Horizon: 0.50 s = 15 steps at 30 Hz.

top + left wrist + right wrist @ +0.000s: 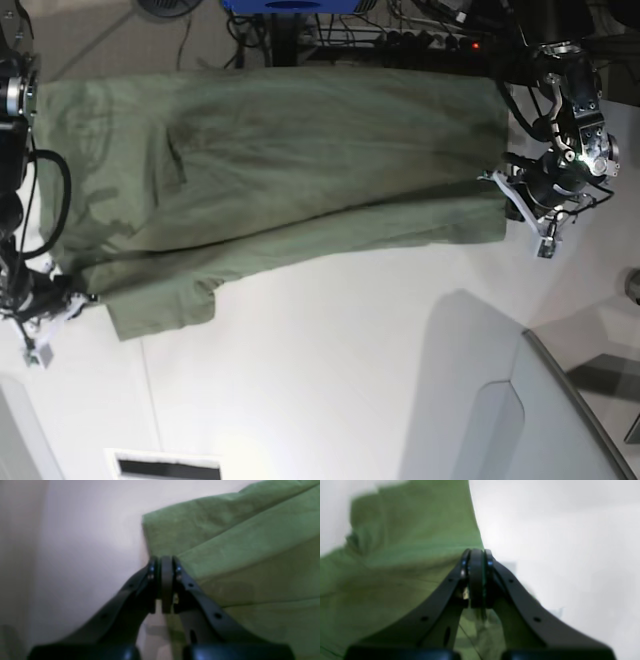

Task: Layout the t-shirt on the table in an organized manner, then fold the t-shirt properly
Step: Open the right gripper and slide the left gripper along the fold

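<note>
On the white table [330, 380], olive t-shirt [290, 170] stretched lengthwise between left gripper [166, 562] and right gripper [476, 555], both pinching opposite edges.

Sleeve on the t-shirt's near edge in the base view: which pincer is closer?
Right. The right pincer is shut on the t-shirt right beside that sleeve; the left pincer grips the far opposite end.

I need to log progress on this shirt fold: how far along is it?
Done: the t-shirt lies spread across the table. In hand: the left gripper and right gripper are each shut on a shirt edge. Left: no finished fold shows, and wrinkles remain.
</note>
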Available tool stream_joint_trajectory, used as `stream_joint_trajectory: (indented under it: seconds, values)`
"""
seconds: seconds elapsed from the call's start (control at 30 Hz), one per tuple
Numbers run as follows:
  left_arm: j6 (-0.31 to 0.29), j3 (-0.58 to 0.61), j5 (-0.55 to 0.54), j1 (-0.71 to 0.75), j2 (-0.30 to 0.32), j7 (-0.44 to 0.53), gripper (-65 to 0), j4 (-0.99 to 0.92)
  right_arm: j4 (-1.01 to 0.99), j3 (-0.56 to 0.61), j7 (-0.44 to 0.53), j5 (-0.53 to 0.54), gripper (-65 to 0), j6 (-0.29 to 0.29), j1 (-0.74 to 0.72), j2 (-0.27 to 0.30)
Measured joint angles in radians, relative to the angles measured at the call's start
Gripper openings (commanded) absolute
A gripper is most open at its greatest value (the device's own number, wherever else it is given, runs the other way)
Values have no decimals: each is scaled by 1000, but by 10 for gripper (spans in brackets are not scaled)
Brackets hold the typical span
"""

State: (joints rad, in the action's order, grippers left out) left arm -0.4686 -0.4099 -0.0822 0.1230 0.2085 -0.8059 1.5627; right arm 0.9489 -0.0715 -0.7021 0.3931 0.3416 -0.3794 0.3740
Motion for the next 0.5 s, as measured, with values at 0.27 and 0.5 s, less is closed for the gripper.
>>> stream_joint_trajectory:
  seconds: [0.27,0.5]
  values:
    - [0,0,4,-62,12,-12,-650,39,7,1,4,-4,-650,27,-1,1]
    - [0,0,0,-110,14,-14,-650,37,6,4,40,-5,-650,86,-15,0]
